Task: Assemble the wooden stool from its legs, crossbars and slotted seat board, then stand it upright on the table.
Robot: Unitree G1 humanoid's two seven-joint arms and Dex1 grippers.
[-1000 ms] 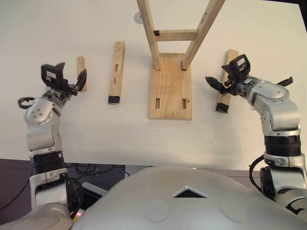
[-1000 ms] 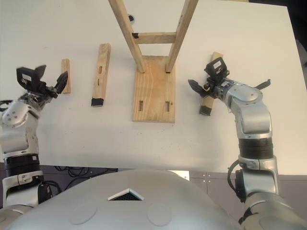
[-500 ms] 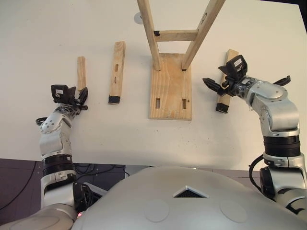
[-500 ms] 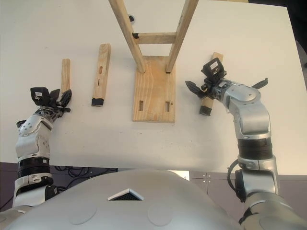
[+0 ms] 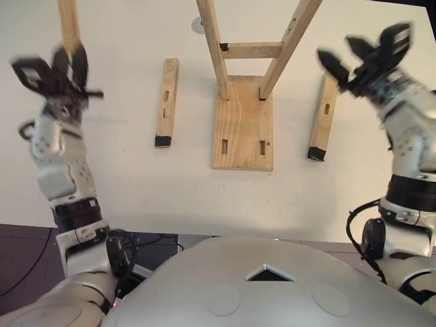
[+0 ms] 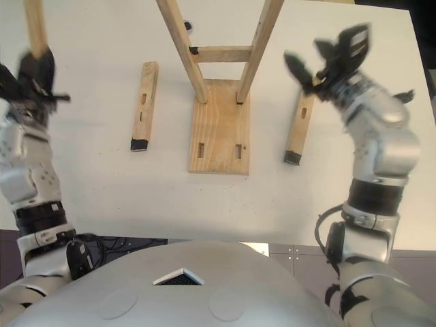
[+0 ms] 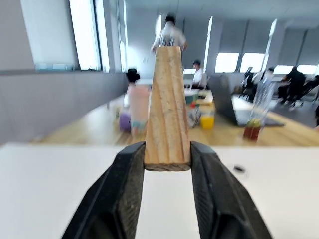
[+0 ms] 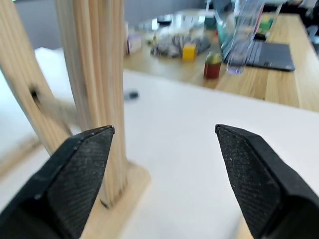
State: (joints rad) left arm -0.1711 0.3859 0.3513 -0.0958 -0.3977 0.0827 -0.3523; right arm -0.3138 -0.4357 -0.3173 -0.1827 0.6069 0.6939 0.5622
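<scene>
The slotted seat board (image 5: 242,126) lies flat at the table's middle, with two legs (image 5: 211,44) joined by a crossbar (image 5: 251,50) standing in its far slots. A loose leg (image 5: 165,102) lies left of the board and another loose leg (image 5: 321,119) lies to its right. My left gripper (image 5: 70,58) is raised at the far left, shut on a short crossbar (image 7: 167,109) that points upward. Raised above the right loose leg, my right gripper (image 5: 361,48) is open with nothing between its fingers (image 8: 75,179); the standing legs (image 8: 94,74) are close in front of it.
A small round black object (image 5: 197,25) lies on the white table (image 5: 136,177) behind the standing legs. The table's front edge runs just ahead of my body, with cables (image 5: 129,240) hanging below it.
My left gripper has shut on the short crossbar and lifted it off the table, up and to the left. My right gripper has risen away from the right loose leg, still open.
</scene>
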